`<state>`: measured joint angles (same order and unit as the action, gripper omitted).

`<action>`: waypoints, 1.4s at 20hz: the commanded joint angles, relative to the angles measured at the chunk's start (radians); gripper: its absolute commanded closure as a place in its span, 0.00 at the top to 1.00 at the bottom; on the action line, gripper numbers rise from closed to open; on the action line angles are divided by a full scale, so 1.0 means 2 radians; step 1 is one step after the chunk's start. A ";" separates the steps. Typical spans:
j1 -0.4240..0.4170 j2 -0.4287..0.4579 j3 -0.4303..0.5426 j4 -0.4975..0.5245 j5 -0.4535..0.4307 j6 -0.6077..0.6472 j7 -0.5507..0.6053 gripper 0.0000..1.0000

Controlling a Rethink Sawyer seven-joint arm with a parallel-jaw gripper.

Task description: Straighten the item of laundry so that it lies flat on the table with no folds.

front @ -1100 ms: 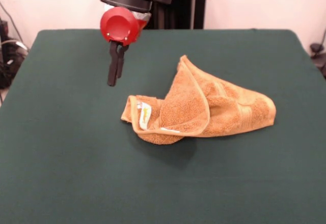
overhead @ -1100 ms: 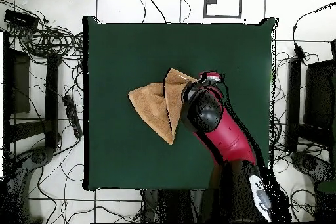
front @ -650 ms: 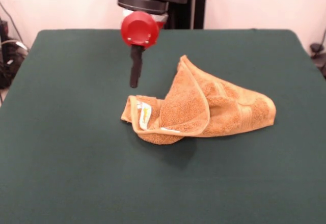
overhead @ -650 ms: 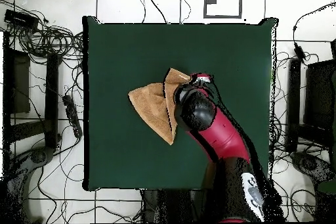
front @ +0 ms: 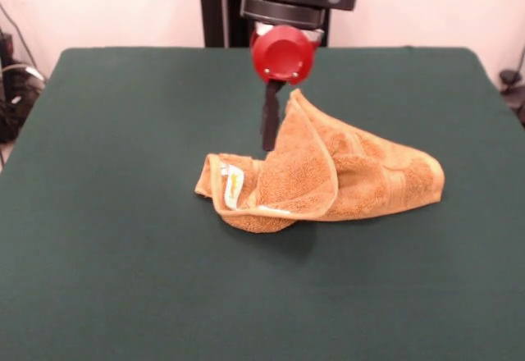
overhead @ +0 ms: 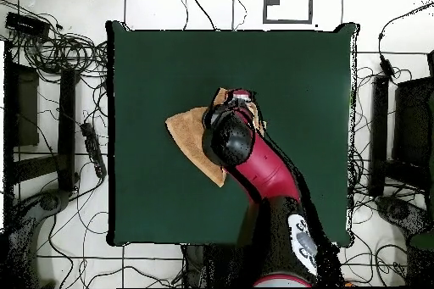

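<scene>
Hanging beside crumpled, folded terry towel (front: 328, 172) on felt table (front: 107, 213): jaws (front: 268, 135), state unclear.

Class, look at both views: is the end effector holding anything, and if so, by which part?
Nothing is held. The end effector hangs beside the folded towel, gripping none of it.

The green counter (front: 98, 254) is lying bare on all sides of the crumpled towel (front: 344, 176), which is standing as the only obstacle near the middle, while the gripper (front: 268, 135) is hanging just beside the towel's raised fold, and the arm (overhead: 258, 163) is covering part of it from above.
</scene>
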<state>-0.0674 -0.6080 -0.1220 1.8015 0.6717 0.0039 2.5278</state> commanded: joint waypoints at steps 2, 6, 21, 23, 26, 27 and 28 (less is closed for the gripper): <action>0.025 0.053 0.079 -0.002 0.050 -0.034 0.150 1.00; 0.026 0.064 0.084 -0.008 0.056 -0.052 0.143 1.00; 0.044 0.102 0.082 -0.027 0.096 -0.048 0.120 1.00; 0.055 0.106 0.070 -0.027 0.112 -0.032 0.114 1.00; 0.075 0.114 0.043 -0.033 0.132 0.014 0.106 1.00; 0.079 0.115 0.038 -0.034 0.136 0.022 0.104 1.00; 0.086 0.120 0.026 -0.039 0.139 0.037 0.104 1.00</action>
<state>0.0251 -0.4169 -0.0655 1.7676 0.8388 -0.1334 2.5278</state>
